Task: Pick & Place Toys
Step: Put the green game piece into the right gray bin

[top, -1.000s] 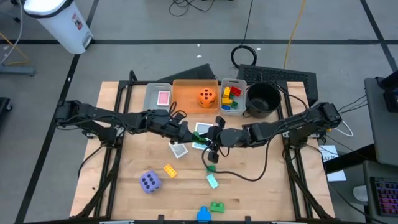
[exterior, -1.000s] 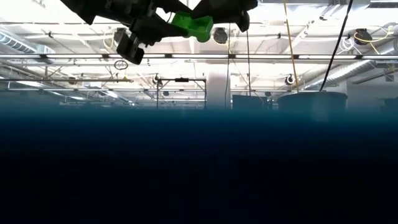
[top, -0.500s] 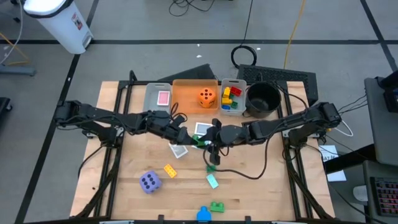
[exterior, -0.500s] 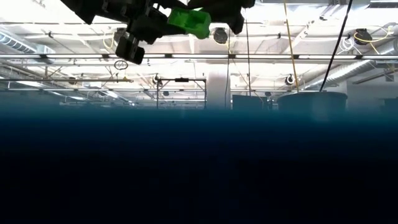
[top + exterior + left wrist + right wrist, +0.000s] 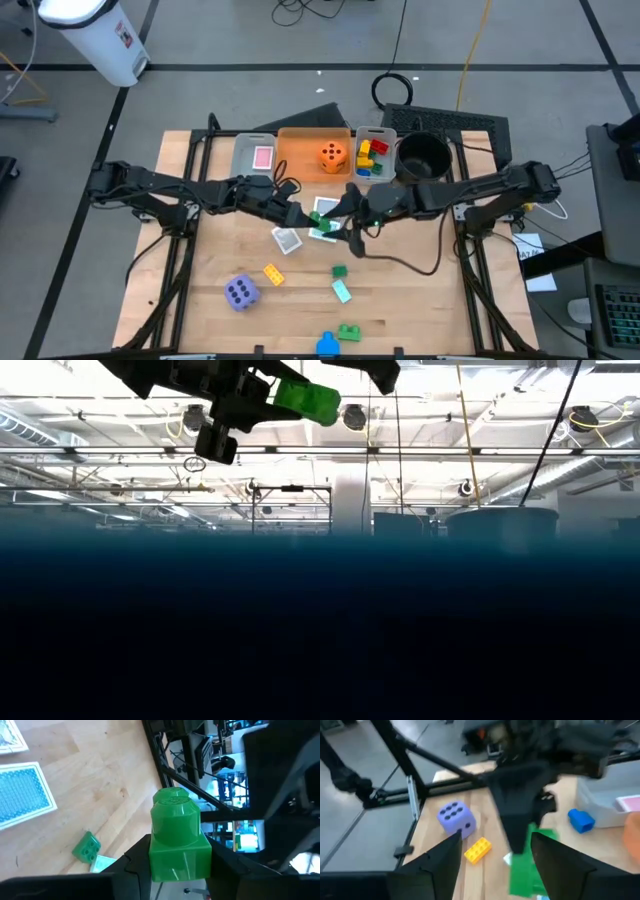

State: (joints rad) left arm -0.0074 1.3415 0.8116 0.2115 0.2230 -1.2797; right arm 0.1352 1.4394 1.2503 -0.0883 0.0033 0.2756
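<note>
Green, rigid and light, the plastic brick is sitting pinched by its flat sides in our left gripper above the table's middle; our right gripper is hanging beside it, spread and empty.

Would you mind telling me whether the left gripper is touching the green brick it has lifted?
Touching. The left wrist view shows the green brick seated between the left gripper fingers, pressed against both its sides, above the table.

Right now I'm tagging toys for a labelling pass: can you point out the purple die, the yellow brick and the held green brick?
purple die (image 5: 240,292), high view, its top face with pips.
yellow brick (image 5: 272,273), high view, middle of its top.
green brick (image 5: 176,840), left wrist view, its front side below the stud.
</note>
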